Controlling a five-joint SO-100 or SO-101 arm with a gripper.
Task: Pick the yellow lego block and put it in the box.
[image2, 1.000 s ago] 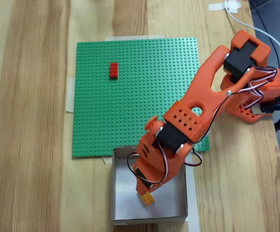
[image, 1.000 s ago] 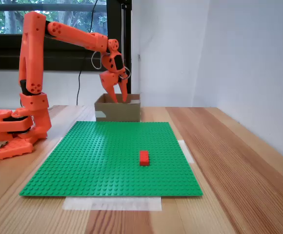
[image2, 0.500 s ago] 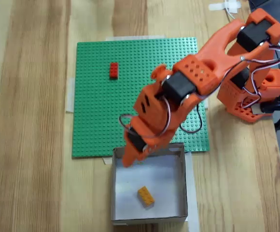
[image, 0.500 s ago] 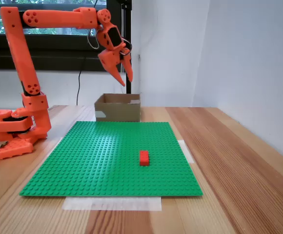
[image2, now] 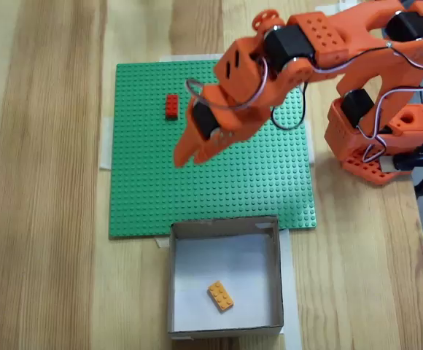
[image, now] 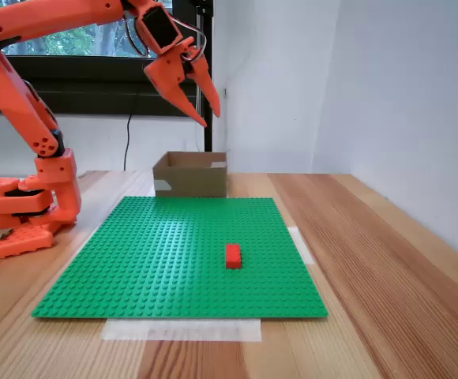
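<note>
Two fixed views cover the same table, one from low at the front and one from above. From above, the yellow lego block (image2: 220, 296) lies on the pale floor of the box (image2: 277, 271), turned at an angle, near the middle and clear of all four walls. In the low front view the box (image: 189, 175) stands just behind the far edge of the green baseplate (image: 182, 253), and its front wall hides the inside, so the block cannot be seen there.

The gripper (image: 210, 117) hangs high in the air above and in front of the box, its fingers pointing down and to the right of that view, parted at the tips and holding nothing. From above, the gripper (image2: 189, 154) is over the baseplate (image2: 138, 189), well apart from the box, and there the two fingers overlap so that the gap between them is hard to make out. The upper arm is cut off by the top edge in both fixed views.

A red lego brick (image: 233, 255) sits on the baseplate toward its near right part in the front view; from above it (image2: 171, 106) lies just left of the gripper's body. White tape (image: 182, 329) shows under the baseplate's near edge, on the wooden table (image: 371, 260).
</note>
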